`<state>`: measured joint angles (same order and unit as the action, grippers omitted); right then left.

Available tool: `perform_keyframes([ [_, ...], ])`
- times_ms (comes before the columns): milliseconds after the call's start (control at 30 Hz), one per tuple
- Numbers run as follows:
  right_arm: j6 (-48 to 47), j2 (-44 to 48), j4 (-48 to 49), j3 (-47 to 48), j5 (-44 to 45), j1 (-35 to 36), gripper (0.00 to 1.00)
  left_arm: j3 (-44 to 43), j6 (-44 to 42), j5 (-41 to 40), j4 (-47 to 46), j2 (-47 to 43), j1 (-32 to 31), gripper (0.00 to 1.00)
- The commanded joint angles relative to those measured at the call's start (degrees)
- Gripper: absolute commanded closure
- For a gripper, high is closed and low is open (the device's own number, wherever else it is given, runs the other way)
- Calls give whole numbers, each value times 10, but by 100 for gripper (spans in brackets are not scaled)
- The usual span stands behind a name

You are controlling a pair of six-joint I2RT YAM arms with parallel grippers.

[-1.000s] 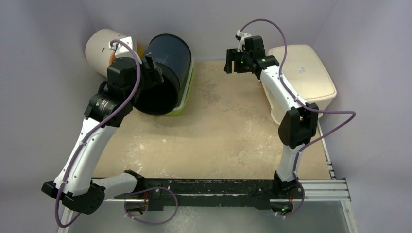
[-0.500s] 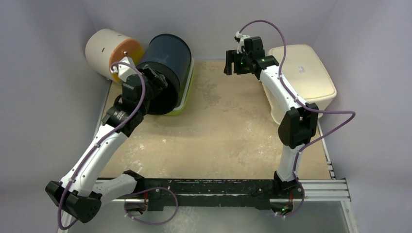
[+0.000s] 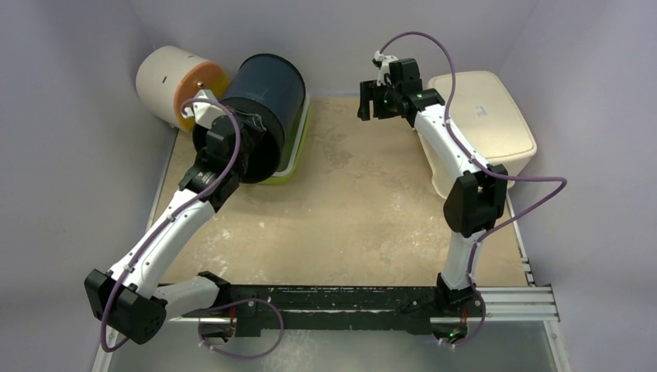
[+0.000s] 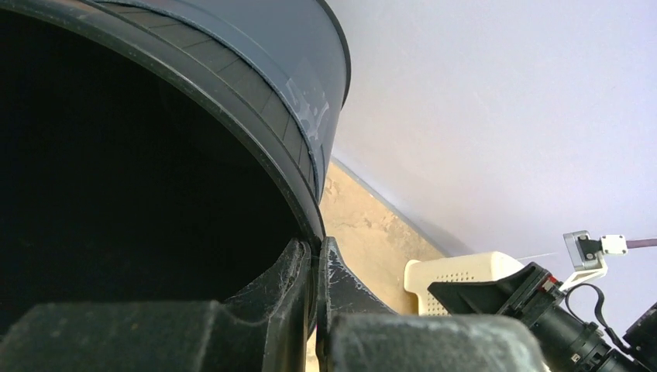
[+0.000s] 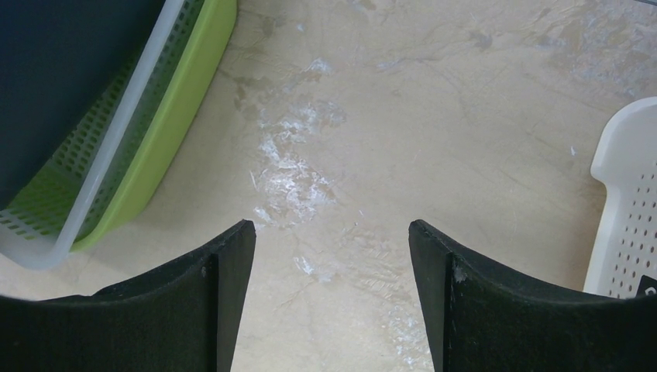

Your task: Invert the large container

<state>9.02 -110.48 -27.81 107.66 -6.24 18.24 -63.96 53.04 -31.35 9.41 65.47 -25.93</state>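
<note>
At the far left of the counter (image 3: 349, 209), the large container (image 3: 271, 81) lies on its side, propped on a green basket (image 5: 184, 93), its mouth facing the left arm. The left fingers (image 4: 290, 283) pinch its rim, probably to lever it over. The right fingers (image 5: 225, 283) hang spread above bare counter, idle.

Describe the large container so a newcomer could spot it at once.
At the far left corner of the table two drums lie on their sides. The large container is the right-hand one, resting on a green basket, its rim pinched by the left gripper. It is dark blue with an open mouth; its neighbour is cream with an orange end.
</note>
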Motion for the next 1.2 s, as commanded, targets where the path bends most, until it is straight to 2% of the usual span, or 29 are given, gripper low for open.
perform_keyframes([
  [0, -4, 3, 12, 0, -19, -4, 25, -38, -7, -2, 31, -18, 3, 100],
  [300, 8, -12, 27, 9, -35, -3, 26, -96, -63, 15, 205, -109, 3, 100],
  [433, 11, -18, 19, 26, -42, -3, 27, -109, -59, 15, 260, -162, 3, 100],
  [700, 18, -12, 2, 44, -52, -3, 27, -184, -70, 25, 366, -203, 4, 100],
  [867, 23, 6, 2, 40, -29, -3, 28, -255, -88, 40, 414, -203, 3, 100],
  [1167, 27, 57, -8, 22, -11, -3, 29, -406, -108, 82, 446, -167, 3, 100],
])
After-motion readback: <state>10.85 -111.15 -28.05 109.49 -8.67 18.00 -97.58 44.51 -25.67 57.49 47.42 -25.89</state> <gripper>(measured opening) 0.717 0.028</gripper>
